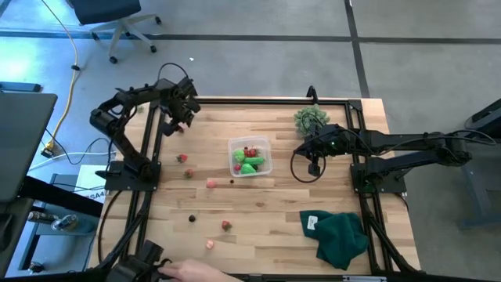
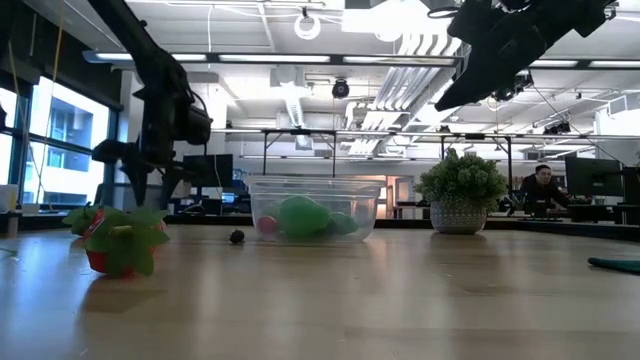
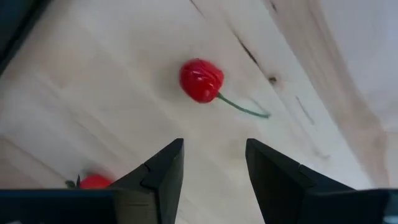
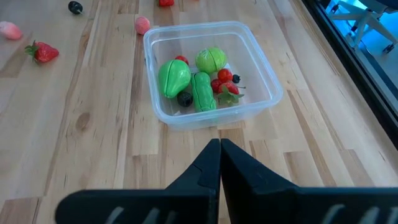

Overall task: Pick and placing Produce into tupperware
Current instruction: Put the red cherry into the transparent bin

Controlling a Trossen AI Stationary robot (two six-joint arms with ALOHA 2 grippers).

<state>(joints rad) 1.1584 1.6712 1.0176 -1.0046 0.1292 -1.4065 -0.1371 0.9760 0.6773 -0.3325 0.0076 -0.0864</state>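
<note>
The clear tupperware (image 1: 250, 157) stands mid-table and holds green pieces, red berries and a dark berry (image 4: 193, 84). Loose produce lies on the wood to its left and nearer: a strawberry (image 1: 182, 157), a pink bit (image 1: 211, 183), a dark berry (image 1: 192, 218), another strawberry (image 1: 226, 225). My left gripper (image 1: 182, 117) hangs open at the far left, pointing down over a red cherry (image 3: 201, 81) with a green stem, which lies beyond the fingertips (image 3: 214, 149). My right gripper (image 4: 219, 149) is shut and hovers to the right of the tupperware.
A bushy potted plant (image 1: 311, 117) stands at the far edge, right of centre. A dark green cloth (image 1: 340, 235) lies at the near right. A person's hand (image 1: 196, 270) shows at the near edge. Black frame rails run along the table's left and right sides.
</note>
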